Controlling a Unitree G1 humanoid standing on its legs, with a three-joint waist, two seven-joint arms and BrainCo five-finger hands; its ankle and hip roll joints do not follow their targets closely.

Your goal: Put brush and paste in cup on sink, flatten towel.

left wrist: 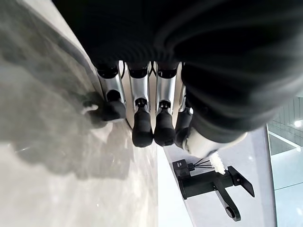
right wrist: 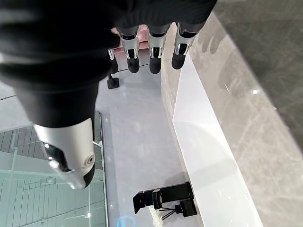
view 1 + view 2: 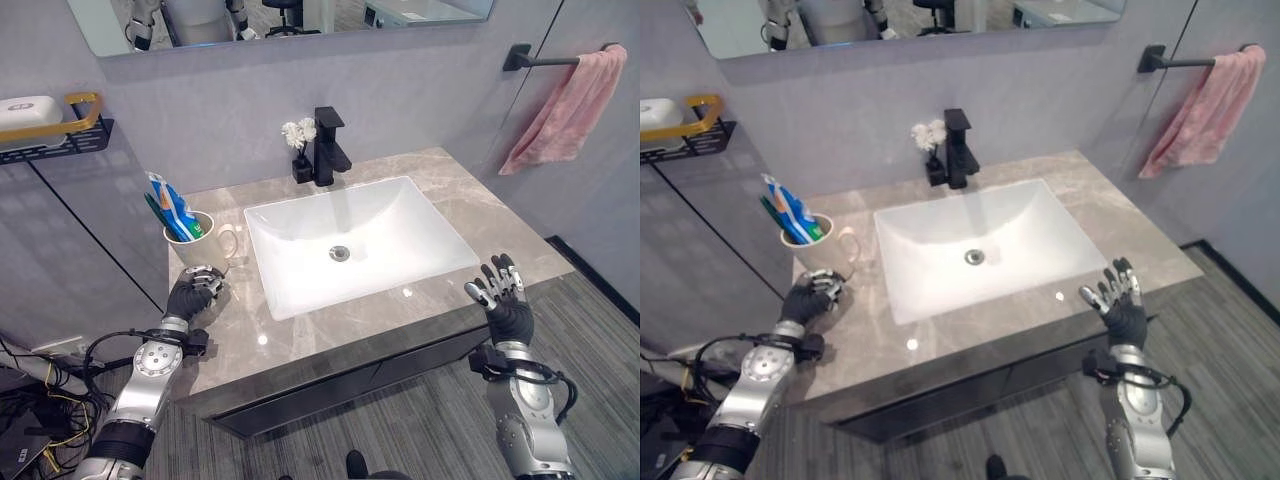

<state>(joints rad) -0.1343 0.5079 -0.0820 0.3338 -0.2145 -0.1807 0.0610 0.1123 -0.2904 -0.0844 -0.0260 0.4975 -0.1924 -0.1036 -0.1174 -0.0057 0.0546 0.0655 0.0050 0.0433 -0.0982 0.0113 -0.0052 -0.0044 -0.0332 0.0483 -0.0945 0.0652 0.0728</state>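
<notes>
While the brush (image 3: 157, 216) and paste (image 3: 172, 208) stand in the cup (image 3: 195, 240):
Cup: worktop's (image 3: 455, 205) left edge.
Left hand (image 3: 192, 293): fingers curled, empty, just before cup.
Right hand (image 3: 503, 295): fingers straight, front right corner.
Towel (image 3: 566, 108): bunched on bar (image 3: 545, 62).

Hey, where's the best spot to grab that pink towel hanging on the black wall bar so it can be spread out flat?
Probably the low hanging corner of the pink towel, pinched from below and in front. It hangs bunched and slanting off the black wall bar, so its lower end hangs loose. The right hand, open at the counter's front edge, is the nearer one.
</notes>
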